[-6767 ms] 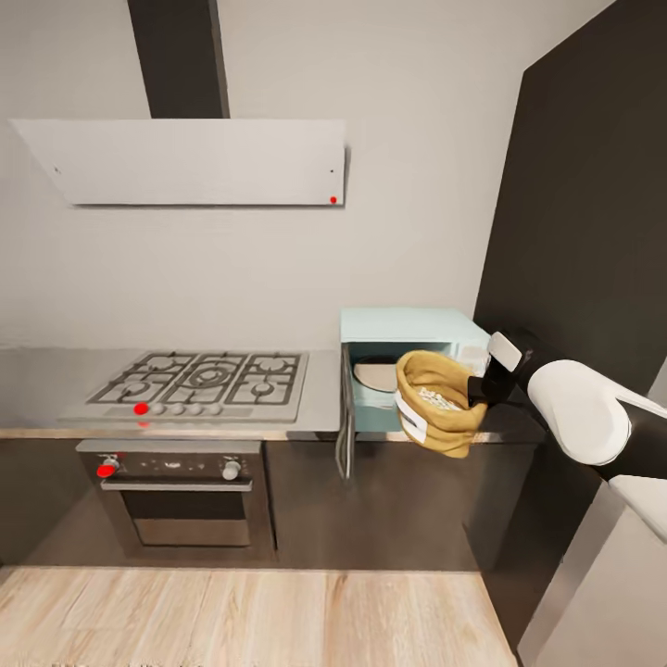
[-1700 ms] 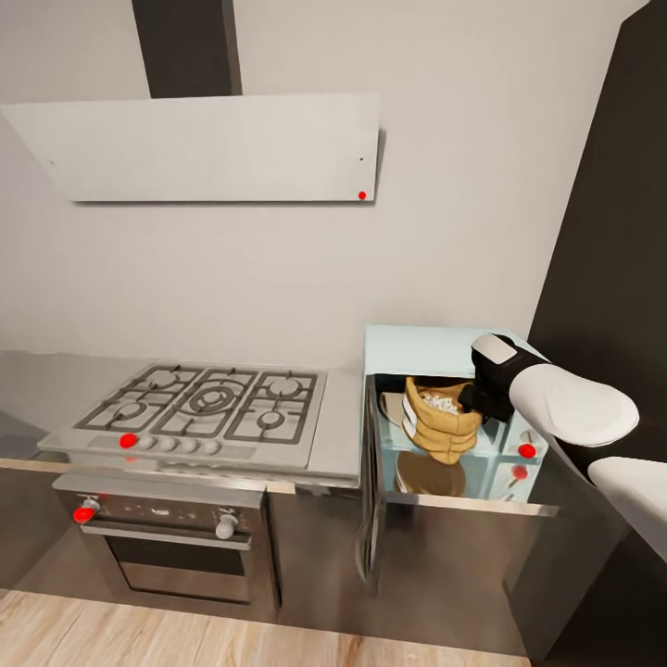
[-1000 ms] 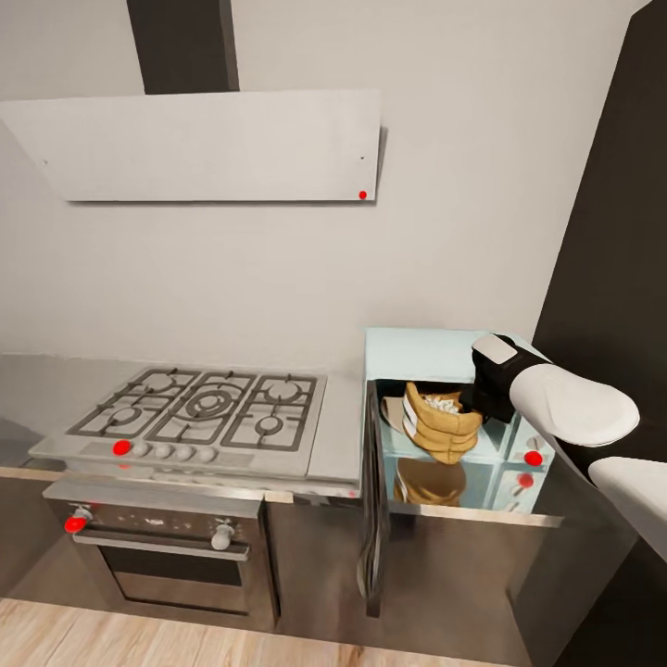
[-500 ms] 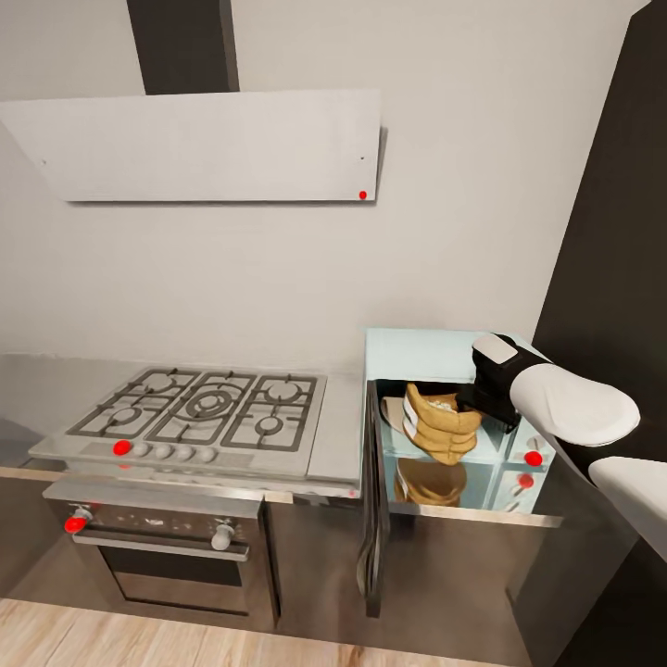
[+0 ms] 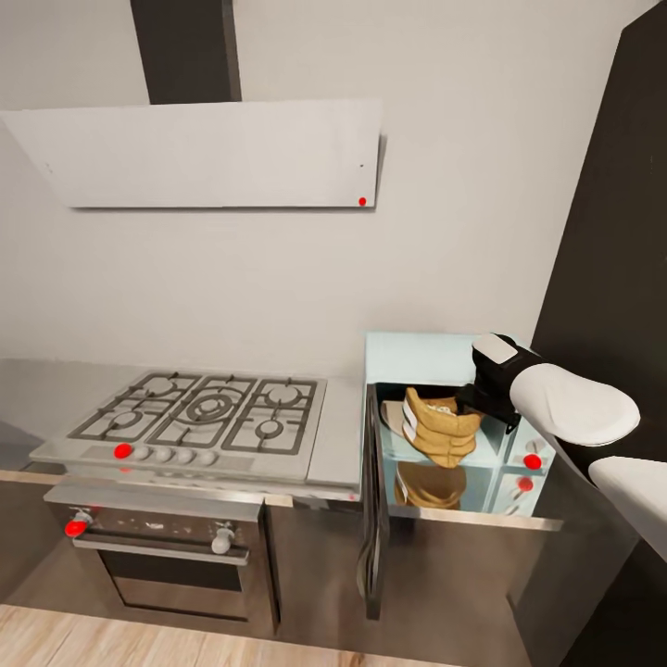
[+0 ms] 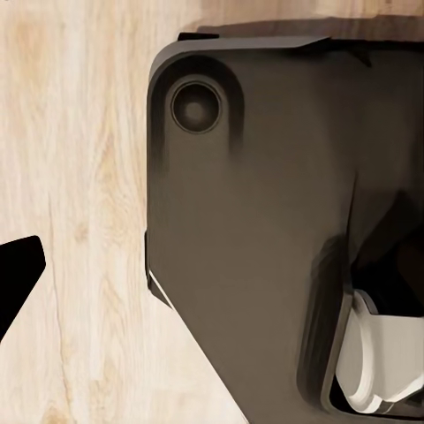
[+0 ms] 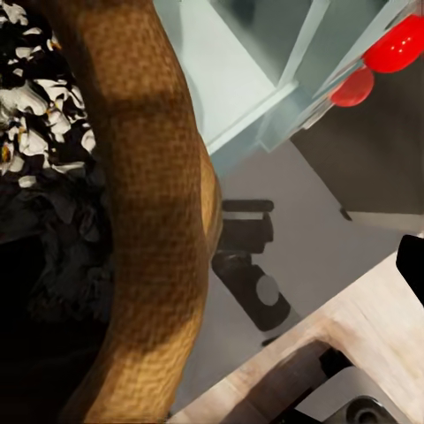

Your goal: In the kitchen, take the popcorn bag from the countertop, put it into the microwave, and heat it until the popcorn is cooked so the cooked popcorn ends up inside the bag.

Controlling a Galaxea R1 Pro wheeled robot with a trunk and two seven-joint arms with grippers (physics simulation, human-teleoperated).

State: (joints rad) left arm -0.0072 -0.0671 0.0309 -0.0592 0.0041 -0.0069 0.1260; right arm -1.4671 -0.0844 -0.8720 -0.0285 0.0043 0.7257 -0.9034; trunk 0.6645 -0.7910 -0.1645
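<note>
One bag, halfway into the oven cavity — right pincer gripping its rim.

Popcorn bag now sits inside the open microwave, right of centre, leaning and about as high as half a second ago; earlier it hung above the cavity floor. My read: placement is nearly done, with release, door closing and heating to follow. Head view shows the door swung wide and red dots on the side panel beside the counter. Right wrist view adds pale popcorn heaped within the bag's rolled rim. Left wrist view gives wood floor and dark robot base — left pincer state I cannot tell.
</note>
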